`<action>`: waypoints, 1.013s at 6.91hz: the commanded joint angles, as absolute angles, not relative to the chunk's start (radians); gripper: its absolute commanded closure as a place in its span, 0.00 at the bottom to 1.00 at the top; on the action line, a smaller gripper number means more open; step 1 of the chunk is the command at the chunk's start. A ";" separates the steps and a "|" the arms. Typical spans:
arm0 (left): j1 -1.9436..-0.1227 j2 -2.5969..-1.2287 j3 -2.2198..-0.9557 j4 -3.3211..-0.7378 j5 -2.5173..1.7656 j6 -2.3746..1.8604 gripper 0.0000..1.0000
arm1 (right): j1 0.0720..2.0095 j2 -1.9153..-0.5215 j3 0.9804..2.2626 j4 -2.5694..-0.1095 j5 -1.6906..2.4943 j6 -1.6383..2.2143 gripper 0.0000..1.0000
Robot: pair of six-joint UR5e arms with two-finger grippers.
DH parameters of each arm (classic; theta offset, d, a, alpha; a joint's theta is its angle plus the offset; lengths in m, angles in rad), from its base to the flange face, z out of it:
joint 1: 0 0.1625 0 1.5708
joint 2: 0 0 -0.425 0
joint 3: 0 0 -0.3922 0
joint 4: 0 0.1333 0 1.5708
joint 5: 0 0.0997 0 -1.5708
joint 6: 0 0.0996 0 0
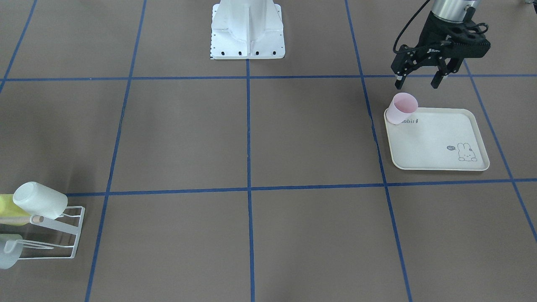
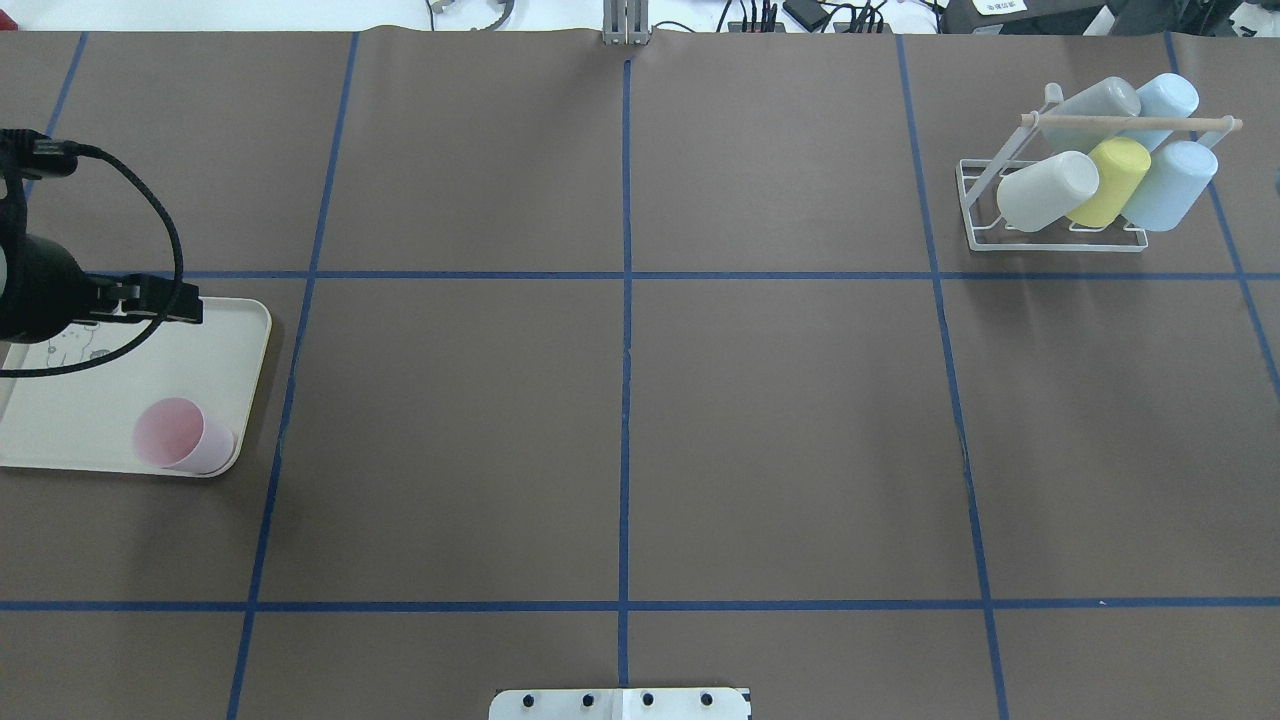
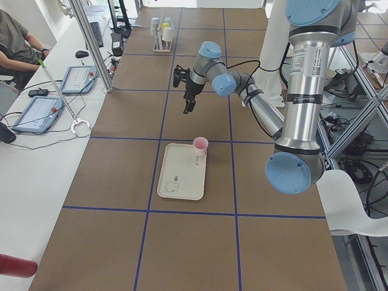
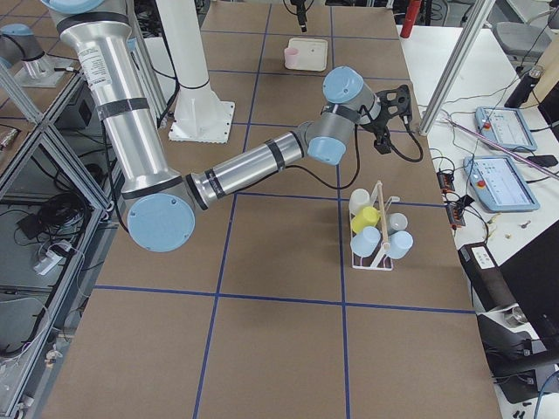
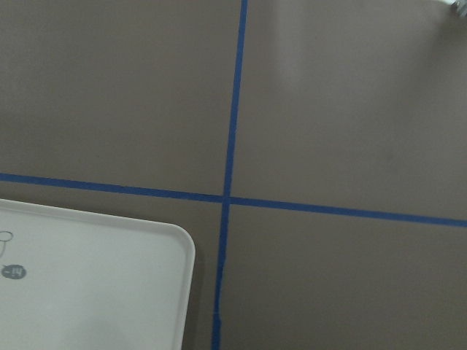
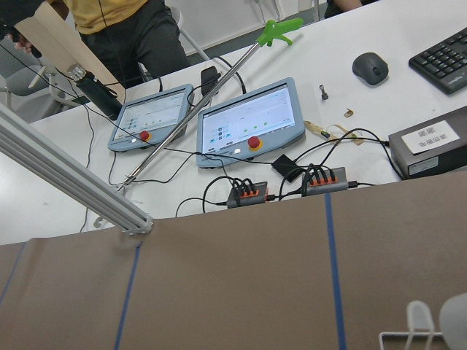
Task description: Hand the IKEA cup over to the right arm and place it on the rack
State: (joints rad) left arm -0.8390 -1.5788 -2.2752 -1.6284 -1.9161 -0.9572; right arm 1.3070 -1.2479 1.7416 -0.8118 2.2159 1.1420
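On the robot's left side of the table, a pink IKEA cup (image 2: 185, 437) stands upright, mouth up, in the corner of a cream rabbit-print tray (image 2: 70, 425) nearest the robot and the table's middle. We judge the cup to be light, stiff, smooth plastic, tapered toward its base, so it could slip under a loose pinch. A hold across the wall near the rim looks best, leaving the lower body free for the other gripper. We see the left gripper (image 1: 417, 82) hanging above the tray, its fingers spread wide and holding nothing. The cup sits well below the fingertips and off to one side, not between them; the left wrist camera shows only another tray corner and bare table, no cup. Far right, the white wire rack (image 2: 1055, 245) carries several cups. The right gripper (image 4: 395, 103) appears only in a side view, its fingers open.
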 commanded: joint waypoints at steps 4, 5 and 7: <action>-0.833 -1.525 -2.123 -1.655 -2.086 -0.764 0.00 | 1.197 -1.171 1.807 -0.810 2.269 1.404 0.00; -0.833 -1.523 -2.090 -1.666 -2.100 -0.747 0.00 | 1.171 -1.166 1.819 -0.808 2.269 1.423 0.00; -0.833 -1.523 -2.005 -1.750 -2.102 -0.749 0.00 | 1.151 -1.147 1.818 -0.808 2.264 1.445 0.00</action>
